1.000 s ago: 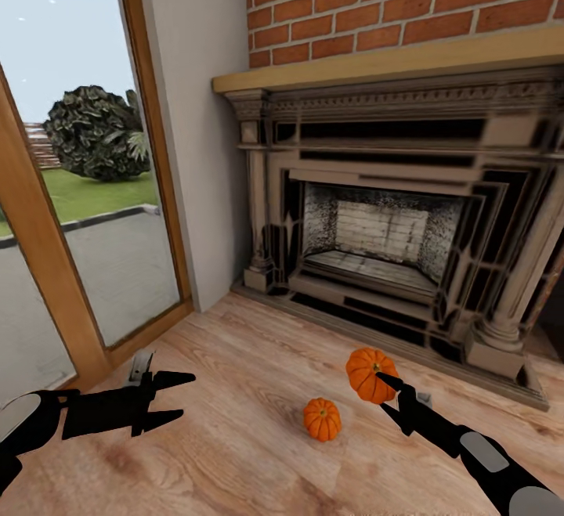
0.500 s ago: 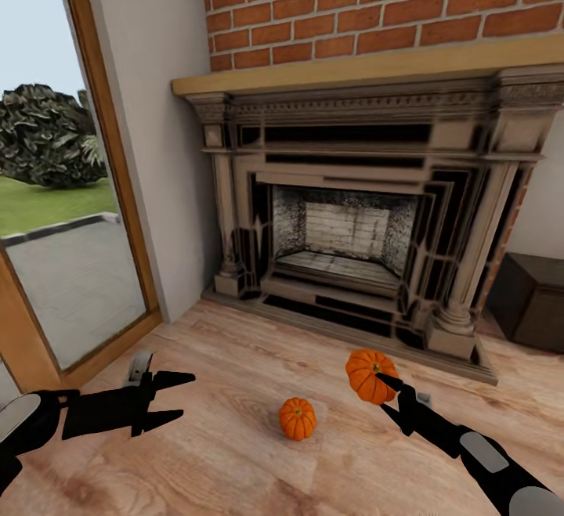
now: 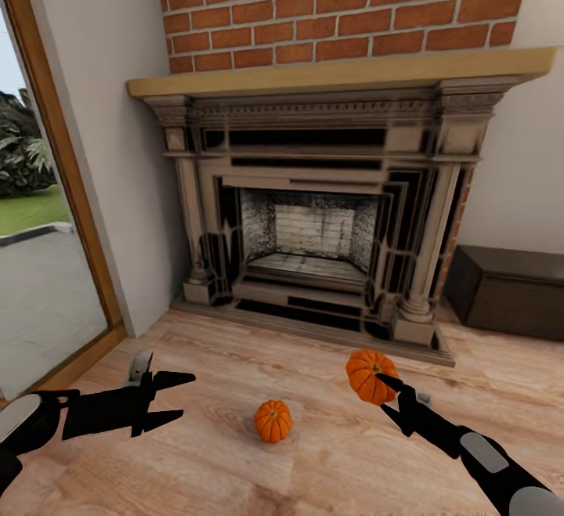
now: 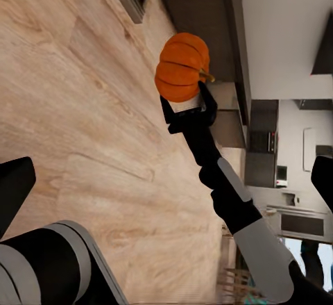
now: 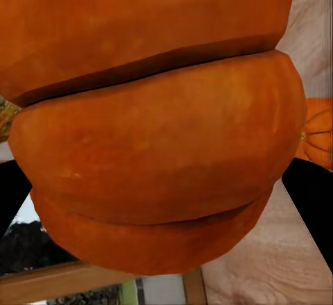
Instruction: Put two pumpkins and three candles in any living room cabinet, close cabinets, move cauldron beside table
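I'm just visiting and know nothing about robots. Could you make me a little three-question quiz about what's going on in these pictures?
1. True or false: the right end effector holds a pumpkin off the floor.
2. Where is the second pumpkin? A) on the mantel B) on the wooden floor C) inside the fireplace
3. Fill in: the left end effector is open and holds ____.

Key: 1 true; 2 B; 3 nothing.

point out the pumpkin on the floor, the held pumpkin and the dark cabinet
small orange ribbed pumpkin on the wood floor [image 3: 272,421], head view, its front ribs
orange pumpkin held in the right gripper [image 3: 368,375], head view, its side
long dark-brown cabinet [image 3: 509,290], head view, front panel
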`<state>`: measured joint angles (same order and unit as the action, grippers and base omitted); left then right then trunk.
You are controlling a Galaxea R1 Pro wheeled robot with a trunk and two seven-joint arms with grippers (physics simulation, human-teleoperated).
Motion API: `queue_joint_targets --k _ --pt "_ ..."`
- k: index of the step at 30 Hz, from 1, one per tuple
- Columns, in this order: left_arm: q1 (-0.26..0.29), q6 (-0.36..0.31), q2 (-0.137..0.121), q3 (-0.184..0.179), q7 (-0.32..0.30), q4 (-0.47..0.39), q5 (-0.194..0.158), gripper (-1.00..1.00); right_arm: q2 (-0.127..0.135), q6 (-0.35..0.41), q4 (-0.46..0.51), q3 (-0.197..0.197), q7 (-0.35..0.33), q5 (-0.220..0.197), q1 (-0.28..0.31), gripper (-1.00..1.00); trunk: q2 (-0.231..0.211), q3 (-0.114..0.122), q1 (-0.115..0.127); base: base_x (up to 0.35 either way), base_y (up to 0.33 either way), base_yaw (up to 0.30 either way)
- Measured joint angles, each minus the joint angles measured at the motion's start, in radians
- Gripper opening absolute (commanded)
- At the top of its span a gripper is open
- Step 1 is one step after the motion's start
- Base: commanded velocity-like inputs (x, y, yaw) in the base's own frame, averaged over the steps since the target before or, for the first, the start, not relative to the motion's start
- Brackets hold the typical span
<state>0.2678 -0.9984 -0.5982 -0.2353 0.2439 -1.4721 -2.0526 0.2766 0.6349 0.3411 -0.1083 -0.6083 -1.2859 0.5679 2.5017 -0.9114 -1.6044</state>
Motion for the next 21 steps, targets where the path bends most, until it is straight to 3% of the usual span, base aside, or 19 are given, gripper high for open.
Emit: queue_joint_targets --k 7,10,13,16,18,21 --pt "0.0 0.001 0.001 0.0 0.003 0.002 0.003 1.0 0.004 0.0 0.0 0.001 0.0 0.0 0.0 -1.0 0.0 0.006 0.0 0.0 0.0 -0.269" --pt "0.0 0.002 0.001 0.001 0.007 0.003 0.03 1.0 0.006 0.0 -0.001 0.002 0.0 0.0 0.0 -1.0 0.0 0.008 0.0 0.0 0.0 -0.269" --pt "0.0 0.004 0.011 0.001 0.005 0.022 0.089 1.0 0.007 0.0 -0.001 0.005 0.0 0.0 0.0 -1.0 0.0 0.01 0.0 0.0 0.0 -0.269" --pt "0.001 0.006 0.059 0.009 0.004 0.049 0.16 1.0 0.008 0.0 -0.001 0.009 0.0 0.0 0.0 -1.0 0.0 0.013 0.0 0.0 0.0 -0.269" --pt "0.001 0.006 0.081 0.013 0.002 0.058 0.232 1.0 0.008 -0.001 -0.002 0.01 0.001 0.001 0.0 -1.0 0.0 0.015 0.0 0.0 0.0 -0.269" --pt "0.002 0.009 0.102 0.015 0.002 0.061 0.293 1.0 0.01 -0.011 -0.002 0.012 0.001 0.0 0.0 -1.0 0.0 0.017 0.0 0.0 0.0 -0.269"
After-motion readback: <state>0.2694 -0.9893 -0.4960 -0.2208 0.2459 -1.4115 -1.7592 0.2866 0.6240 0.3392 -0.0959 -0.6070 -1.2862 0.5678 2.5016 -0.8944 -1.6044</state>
